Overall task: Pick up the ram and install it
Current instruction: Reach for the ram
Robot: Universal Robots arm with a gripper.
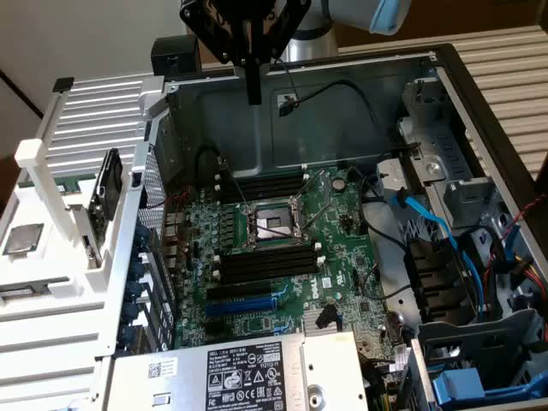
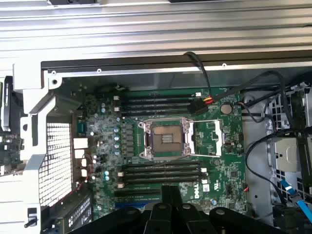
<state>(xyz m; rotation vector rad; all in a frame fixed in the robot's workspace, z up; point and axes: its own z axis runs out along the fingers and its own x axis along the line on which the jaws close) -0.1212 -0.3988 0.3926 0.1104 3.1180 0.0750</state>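
A: One gripper point(image 1: 254, 90) hangs above the open computer case point(image 1: 360, 120), jaws closed tight together and gripping no part.
B: Ram location?
A: The ram point(image 1: 107, 199) stands on edge in the white rack point(image 1: 51, 163) at the exterior view's left, well apart from the gripper.

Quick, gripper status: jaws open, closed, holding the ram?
Gripper: jaws together above the open case, no ram seen between them; held high over the motherboard.
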